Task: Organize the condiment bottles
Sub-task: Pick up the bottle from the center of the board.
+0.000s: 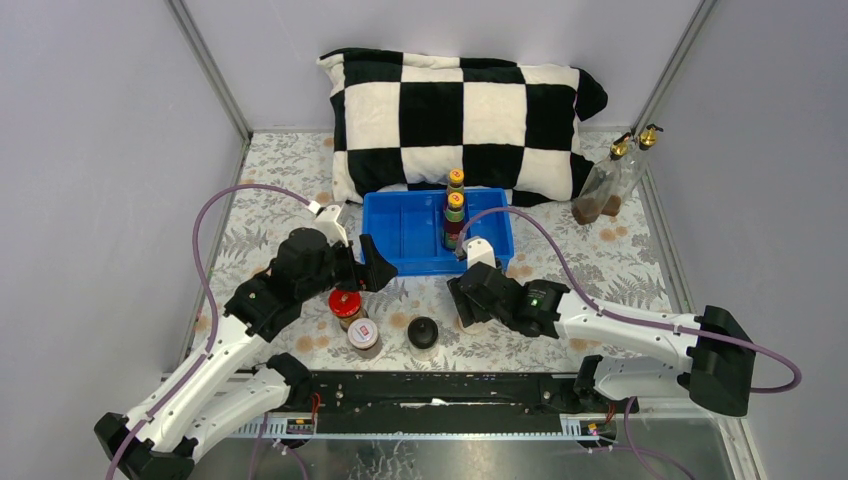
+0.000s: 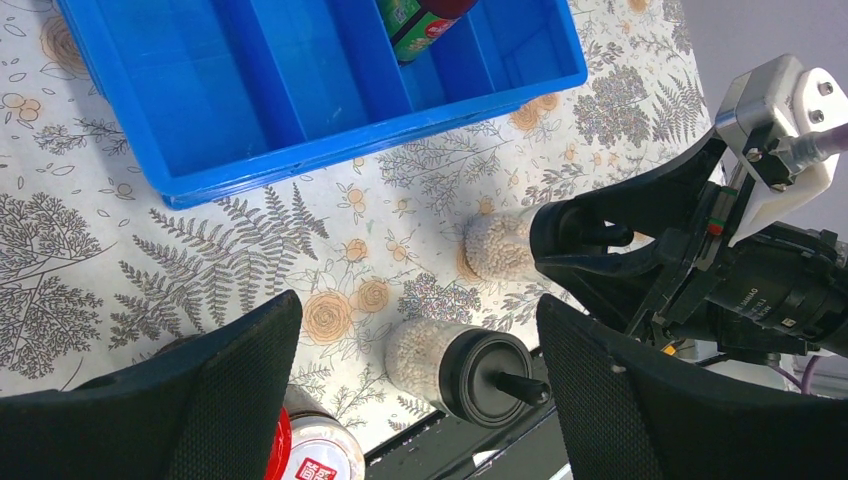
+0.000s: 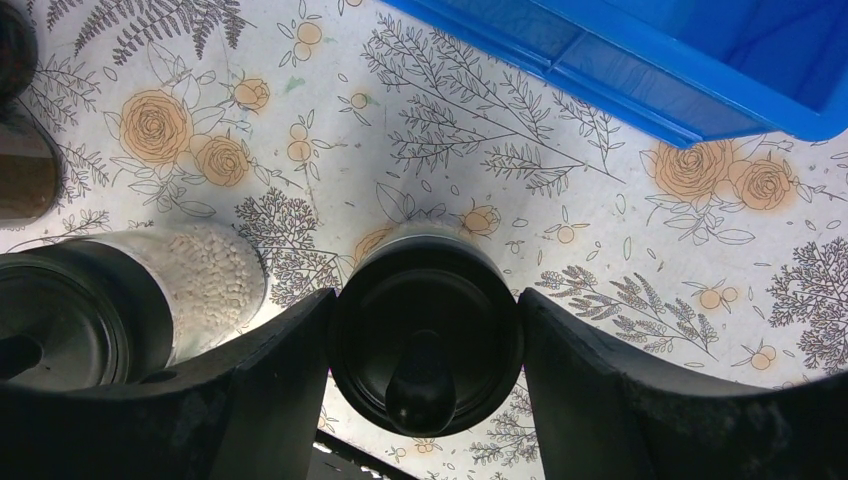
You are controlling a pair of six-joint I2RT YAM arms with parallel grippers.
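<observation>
My right gripper (image 3: 428,312) is shut on a black-capped clear jar (image 3: 425,345), its fingers pressed against both sides of the cap; the jar stands on the table. A second black-capped jar (image 1: 423,332) of white grains stands free just to its left. The red-lidded jar (image 1: 345,303) and the white-lidded jar (image 1: 363,335) stand beside it. My left gripper (image 2: 420,330) hangs open above these, holding nothing. Two yellow-capped bottles (image 1: 455,200) stand in the blue tray (image 1: 400,262). Two gold-spouted bottles (image 1: 612,178) lean at the far right.
A black-and-white checked pillow (image 1: 460,110) lies behind the tray. The black rail of the arm bases (image 1: 440,385) runs along the near edge just in front of the jars. Grey walls close in the left and right sides.
</observation>
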